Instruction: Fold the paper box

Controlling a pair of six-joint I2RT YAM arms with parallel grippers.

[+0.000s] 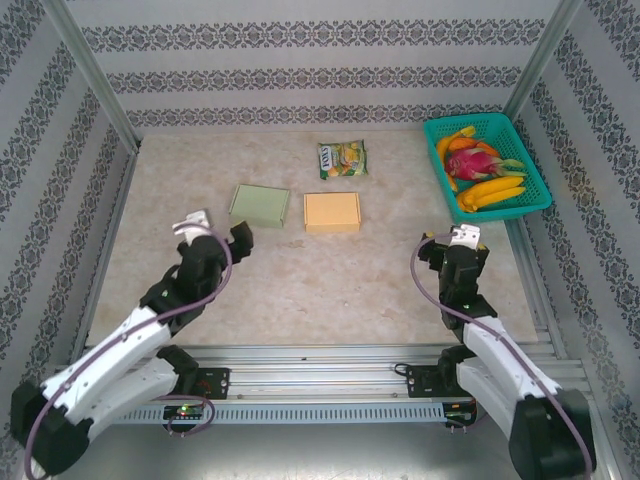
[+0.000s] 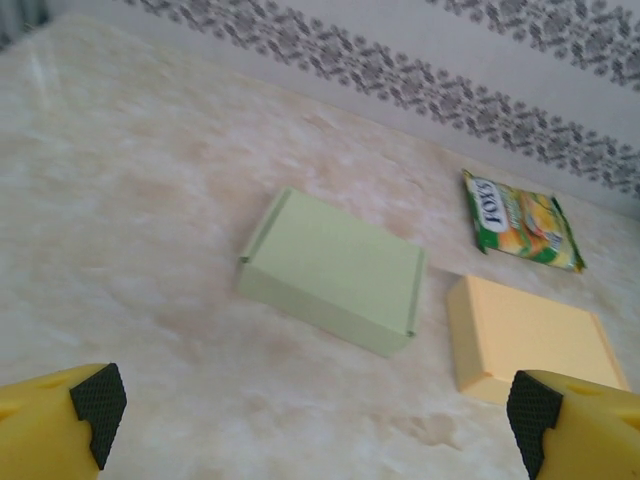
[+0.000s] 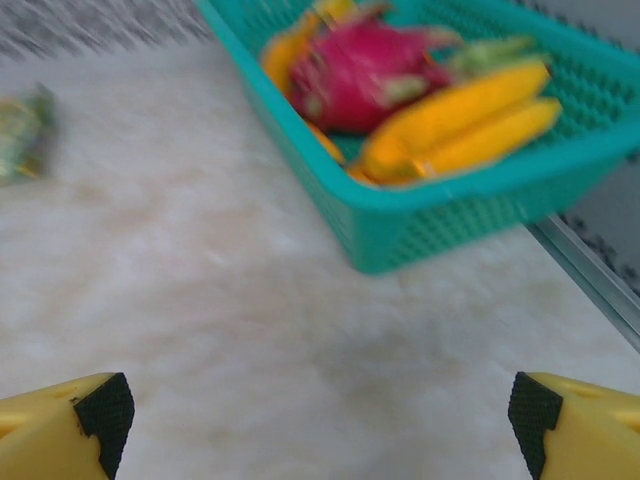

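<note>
Two closed boxes lie side by side on your marbled tabletop (image 1: 330, 285), just apart: the pale green paper box (image 2: 333, 268) and the pale orange paper box (image 2: 525, 335). Your left pincer (image 2: 315, 412) faces the green one, jaws wide, gripping nothing. Your right pincer (image 3: 320, 415) is equally wide and empty, near the teal plastic basket (image 3: 450, 215) of fruit.

A teal mesh basket (image 1: 520, 148) sits at the upper right of the overhead frame, on the marbled beige bench (image 1: 330, 290), close to the corner. In it lie a pink dragon fruit (image 1: 468, 160) and several long yellow fruits (image 1: 492, 190), with orange pieces at the far end. A green snack packet (image 1: 343, 159) lies flat at upper centre, well apart from the basket. Grey patterned wallpaper (image 1: 300, 60) lines the walls along the top and both sides.
</note>
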